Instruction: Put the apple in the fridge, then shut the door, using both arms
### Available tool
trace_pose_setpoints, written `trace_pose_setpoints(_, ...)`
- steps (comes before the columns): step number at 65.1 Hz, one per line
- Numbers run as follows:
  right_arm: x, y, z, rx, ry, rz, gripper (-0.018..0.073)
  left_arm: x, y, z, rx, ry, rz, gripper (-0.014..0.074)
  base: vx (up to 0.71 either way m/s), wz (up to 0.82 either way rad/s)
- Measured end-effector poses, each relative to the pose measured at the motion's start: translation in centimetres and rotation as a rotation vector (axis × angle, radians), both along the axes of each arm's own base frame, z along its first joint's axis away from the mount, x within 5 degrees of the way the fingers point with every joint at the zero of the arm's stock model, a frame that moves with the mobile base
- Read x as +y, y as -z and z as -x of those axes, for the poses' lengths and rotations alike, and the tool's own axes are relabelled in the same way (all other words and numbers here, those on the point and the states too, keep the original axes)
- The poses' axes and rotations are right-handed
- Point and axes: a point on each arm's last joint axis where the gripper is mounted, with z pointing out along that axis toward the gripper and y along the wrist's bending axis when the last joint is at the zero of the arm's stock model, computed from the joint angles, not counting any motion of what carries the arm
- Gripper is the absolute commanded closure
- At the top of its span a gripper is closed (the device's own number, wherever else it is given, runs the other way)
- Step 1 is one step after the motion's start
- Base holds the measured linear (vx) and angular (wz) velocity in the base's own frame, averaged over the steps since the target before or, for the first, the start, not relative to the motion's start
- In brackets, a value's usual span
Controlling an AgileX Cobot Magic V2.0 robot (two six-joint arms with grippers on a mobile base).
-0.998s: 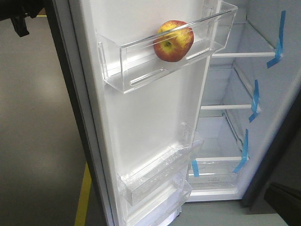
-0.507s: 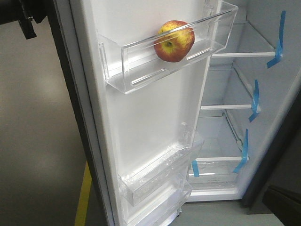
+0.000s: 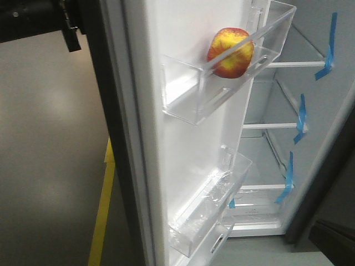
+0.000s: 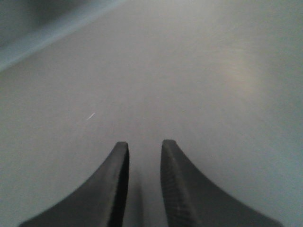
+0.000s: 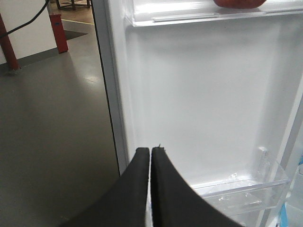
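Observation:
The red and yellow apple (image 3: 231, 52) sits in the clear upper bin (image 3: 222, 83) on the white inner side of the door (image 3: 183, 144); its underside shows at the top of the right wrist view (image 5: 236, 3). The fridge (image 3: 266, 155) stands open with its white shelves showing. My left arm (image 3: 33, 16) reaches behind the door's outer side. In the left wrist view, the left gripper (image 4: 144, 144) is open and empty against a plain grey surface. My right gripper (image 5: 150, 149) is shut and empty, facing the door's inner panel (image 5: 208, 104).
Blue tape strips (image 3: 329, 47) mark the shelf ends. Two clear lower bins (image 3: 211, 210) stick out from the door. A yellow line (image 3: 102, 216) runs along the grey floor left of the door. A red post (image 5: 59, 30) stands far back. A dark shape (image 3: 333, 244) fills the lower right corner.
The door has swung rightward toward the fridge, carrying the bin and apple with it. My left arm has moved right along with the door's outer side.

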Motion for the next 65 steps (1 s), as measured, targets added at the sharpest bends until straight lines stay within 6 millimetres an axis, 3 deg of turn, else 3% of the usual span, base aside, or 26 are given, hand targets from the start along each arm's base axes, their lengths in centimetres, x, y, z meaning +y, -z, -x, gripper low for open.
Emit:
trace_pose_setpoints(15,0.0,0.0,0.0,0.000,0.000,0.000,0.0563,-6.2,0.0,3.0,-0.075,0.226,-0.017,0.0414,0.00,0.00)
trace_pose_setpoints(21,0.0,0.0,0.0,0.000,0.000,0.000,0.0563,-6.9,-0.1,3.9,-0.122,0.295,-0.027,0.0414,0.00,0.00)
trace_pose_setpoints(33,0.0,0.0,0.0,-0.002,0.001,-0.001,0.0496,-5.6,-0.1,3.2,-0.157,0.249,-0.041,0.0414,0.00,0.00)
trace_pose_setpoints(44,-0.4,-0.4,-0.4,-0.048,0.062,-0.011,0.0277,-3.9,-0.1,2.3,-0.184,0.186,-0.055,0.0414,0.00,0.00)
trace_pose_setpoints(55,-2.4,-1.9,-2.2,-0.205,0.316,-0.051,0.0096,-1.8,-0.1,1.2,-0.191,0.097,-0.068,0.0414,0.00,0.00)
trace_pose_setpoints(65,-4.7,-4.1,-5.7,-0.283,0.599,-0.082,0.0076,-0.1,0.0,0.4,-0.187,0.025,-0.077,0.0414,0.00,0.00)
